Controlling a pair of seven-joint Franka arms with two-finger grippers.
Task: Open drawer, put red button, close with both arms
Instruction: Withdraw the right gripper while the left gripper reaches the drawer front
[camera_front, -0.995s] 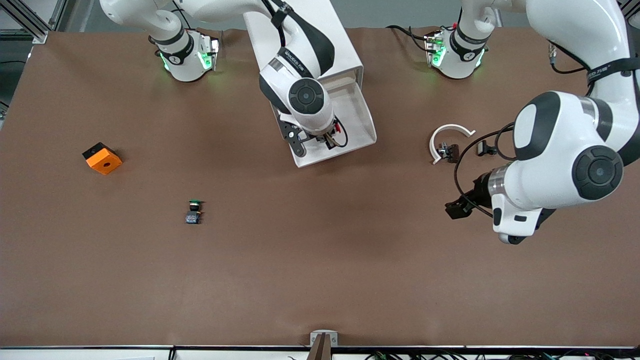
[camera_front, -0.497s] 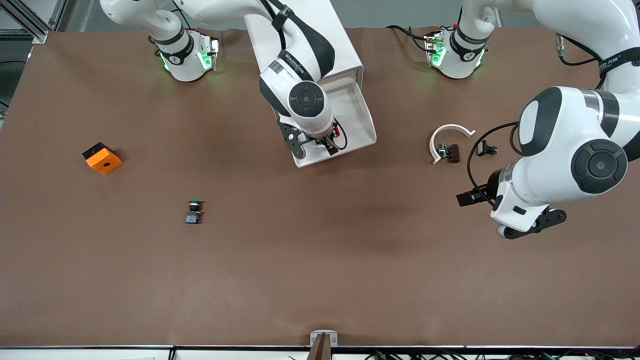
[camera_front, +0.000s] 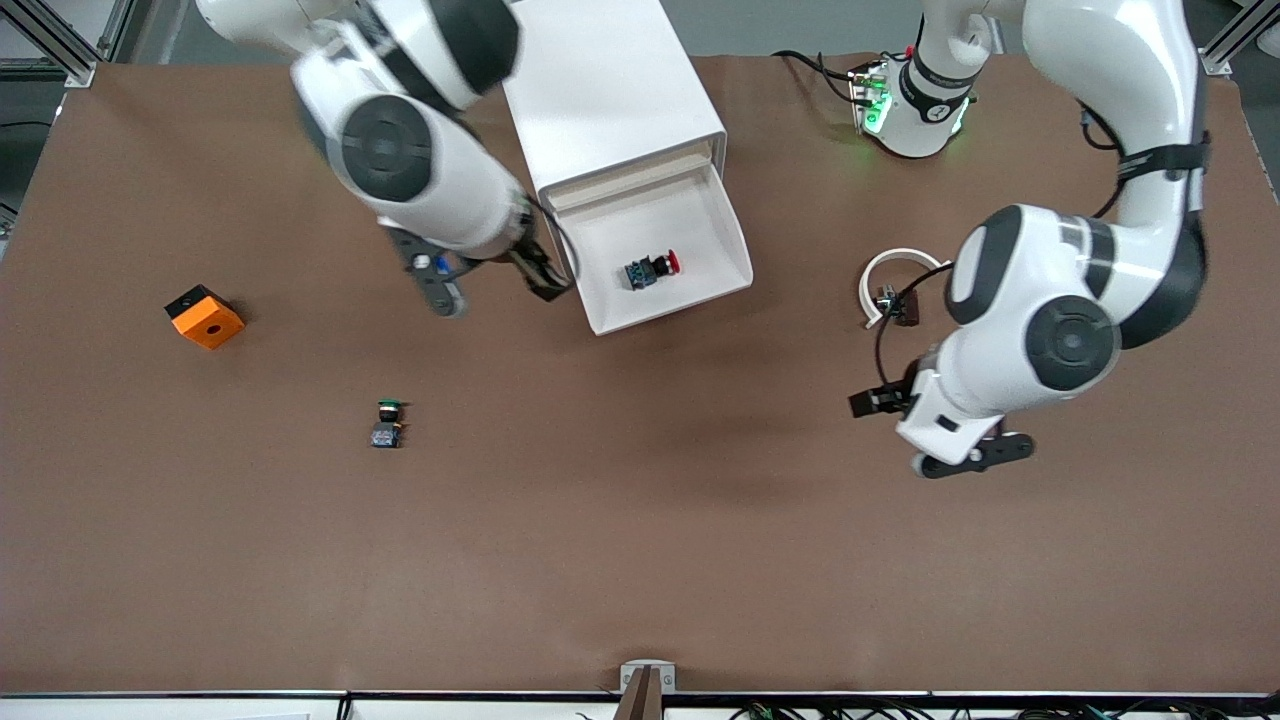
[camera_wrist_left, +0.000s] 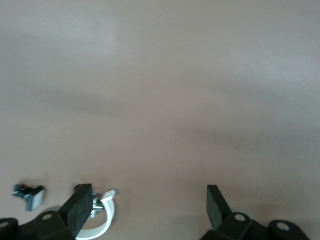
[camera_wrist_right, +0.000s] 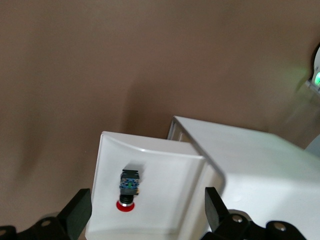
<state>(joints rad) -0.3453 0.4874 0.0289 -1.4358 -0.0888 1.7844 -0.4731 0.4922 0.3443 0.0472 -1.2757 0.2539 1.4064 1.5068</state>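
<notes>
The drawer (camera_front: 700, 225) stands pulled out of the white cabinet (camera_front: 600, 80). The red button (camera_front: 650, 270) lies on its side in the drawer, red cap toward the left arm's end. My right gripper (camera_front: 490, 285) is open and empty, up over the table beside the drawer, toward the right arm's end. In the right wrist view the gripper (camera_wrist_right: 146, 212) frames the button (camera_wrist_right: 127, 187) in the drawer (camera_wrist_right: 170, 200). My left gripper (camera_front: 925, 428) is open and empty over bare table toward the left arm's end, and it also shows in the left wrist view (camera_wrist_left: 146, 205).
A green-capped button (camera_front: 388, 422) lies on the table, nearer the front camera. An orange block (camera_front: 205, 316) lies toward the right arm's end. A white ring clamp (camera_front: 895, 275) with small black parts lies by the left arm, and it also shows in the left wrist view (camera_wrist_left: 97, 222).
My right gripper has let go of the red button in the drawer, then lifted and swung off toward the right arm's end. My left arm has lowered its gripper a little and turned it.
</notes>
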